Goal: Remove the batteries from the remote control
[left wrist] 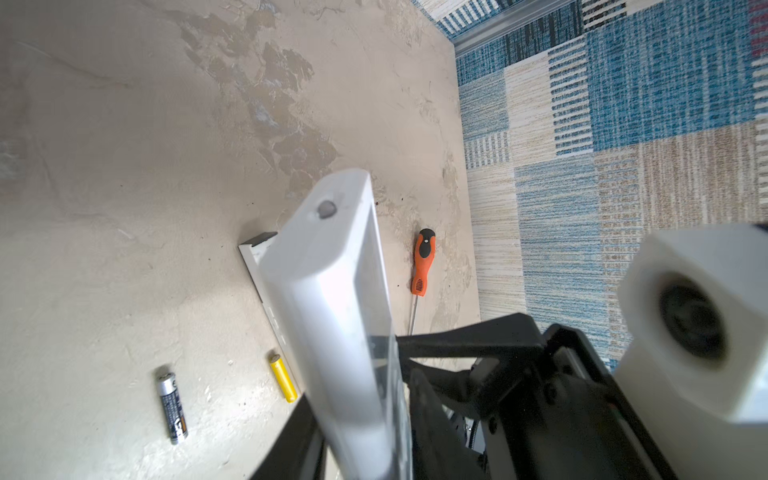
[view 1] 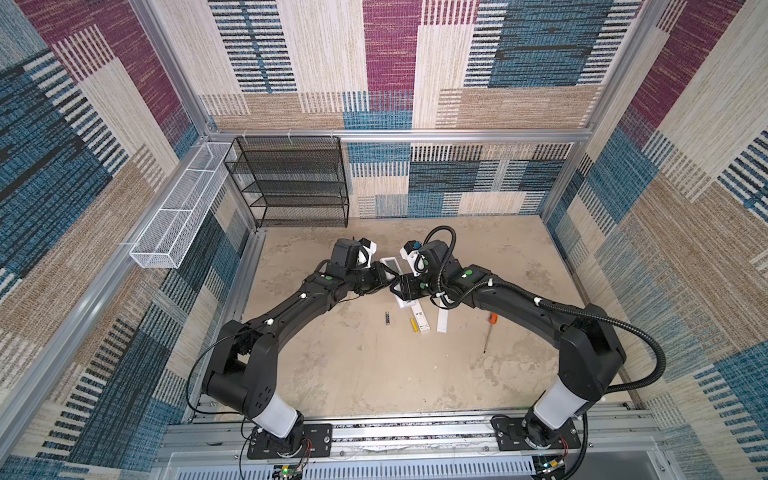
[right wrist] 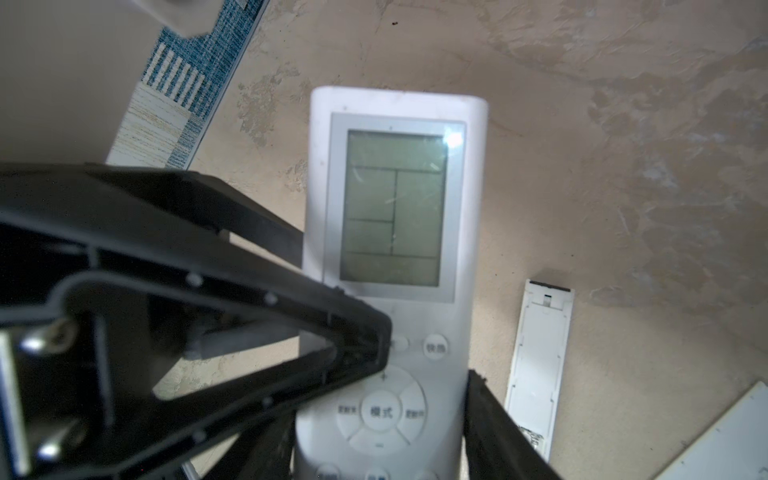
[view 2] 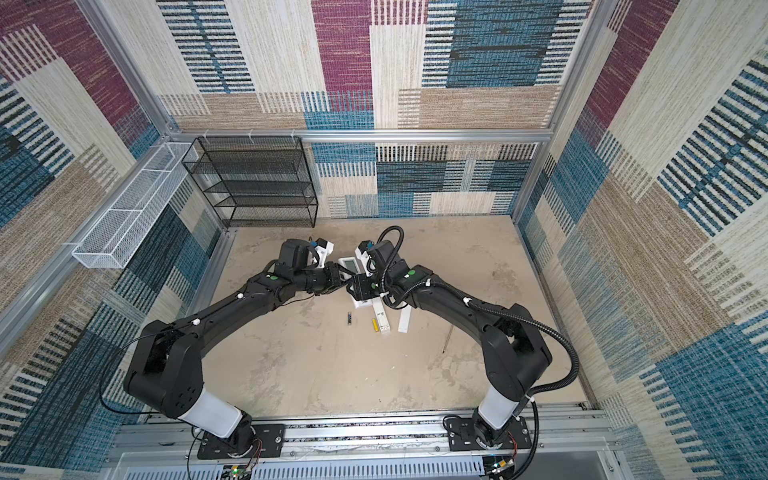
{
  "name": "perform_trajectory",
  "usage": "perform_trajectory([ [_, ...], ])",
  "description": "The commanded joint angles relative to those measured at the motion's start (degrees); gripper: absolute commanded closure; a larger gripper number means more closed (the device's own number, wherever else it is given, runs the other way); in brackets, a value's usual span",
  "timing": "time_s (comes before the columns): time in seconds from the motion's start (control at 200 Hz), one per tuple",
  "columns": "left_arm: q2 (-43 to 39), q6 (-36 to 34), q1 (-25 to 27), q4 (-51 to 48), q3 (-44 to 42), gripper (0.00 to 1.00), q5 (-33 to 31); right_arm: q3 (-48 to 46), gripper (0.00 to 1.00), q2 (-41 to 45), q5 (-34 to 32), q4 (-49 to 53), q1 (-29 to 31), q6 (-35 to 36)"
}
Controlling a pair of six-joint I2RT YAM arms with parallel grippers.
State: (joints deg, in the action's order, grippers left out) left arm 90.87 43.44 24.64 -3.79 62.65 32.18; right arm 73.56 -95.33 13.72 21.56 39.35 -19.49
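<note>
The white remote control [right wrist: 395, 199], with a grey screen, hangs above the floor between both arms, seen in both top views [view 1: 391, 264] [view 2: 348, 264]. My right gripper [right wrist: 380, 415] is shut across its width at the round button pad. My left gripper [left wrist: 361, 386] is shut across its thickness, one of its fingers [right wrist: 365, 340] lying on the front face. Two batteries lie loose on the floor: a dark one [view 1: 387, 318] [left wrist: 172, 409] and a yellow one [view 1: 414, 324] [left wrist: 283, 378]. The remote's back side is hidden.
A long white remote-like piece [view 1: 422, 320] [right wrist: 540, 365] and a white cover [view 1: 443, 320] lie on the floor beside the yellow battery. An orange-and-black screwdriver [view 1: 488, 332] [left wrist: 423, 262] lies to the right. A black mesh rack [view 1: 291, 183] and a white mesh basket [view 1: 178, 216] stand at the back left.
</note>
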Motion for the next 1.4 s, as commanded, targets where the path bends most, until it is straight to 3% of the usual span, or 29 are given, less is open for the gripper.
perform_trajectory([
  [0.0,0.13,1.96,0.05,3.63,-0.4,0.7,2.71,0.01,0.55,0.99,1.4,-3.37,0.12,-0.65],
  [0.11,-0.48,2.94,-0.11,5.29,-1.19,0.76,2.79,-0.12,0.54,1.74,1.06,-3.35,0.15,-0.29],
  [0.351,-3.0,4.53,-0.86,9.81,-3.73,0.83,2.71,-0.34,0.27,5.69,-0.39,-3.43,0.03,0.83],
  [0.476,-5.43,4.12,-2.07,10.41,-4.7,0.84,2.89,-0.85,0.23,10.04,-1.11,-3.44,-0.77,2.24],
  [0.556,-7.09,4.02,-3.29,10.99,-5.45,0.85,3.82,-2.31,0.22,12.85,2.96,-4.71,-2.96,2.2],
  [0.636,-8.73,4.02,-4.52,14.89,-6.71,0.92,6.68,-4.9,0.22,14.85,12.4,-7.6,-6.61,0.78],
  [0.736,-10.69,4.33,-5.65,21.63,-8.56,0.92,10.36,-8.33,0.23,15.74,24.47,-12.61,-10.16,-2.82],
  [0.841,-12.67,3.0,-6.23,23.46,-8.62,0.92,12.61,-10.41,0.24,15.69,31.45,-17.25,-10.7,-5.58],
  [1.032,-15.18,3.57,-6.45,28.81,-8.69,0.89,15.82,-11.48,0.26,13.88,37.89,-23.59,-10.77,-10.27],
  [1.267,-13.98,9.84,-6.53,41.71,-9.73,0.88,18.94,-13.31,0.4,12.75,43.34,-32.92,-10.69,-16.81],
  [1.397,-13.63,10.57,-6.51,43.39,-9.85,0.88,19.04,-13.36,0.47,12.47,44.3,-34.61,-10.7,-17.96],
])
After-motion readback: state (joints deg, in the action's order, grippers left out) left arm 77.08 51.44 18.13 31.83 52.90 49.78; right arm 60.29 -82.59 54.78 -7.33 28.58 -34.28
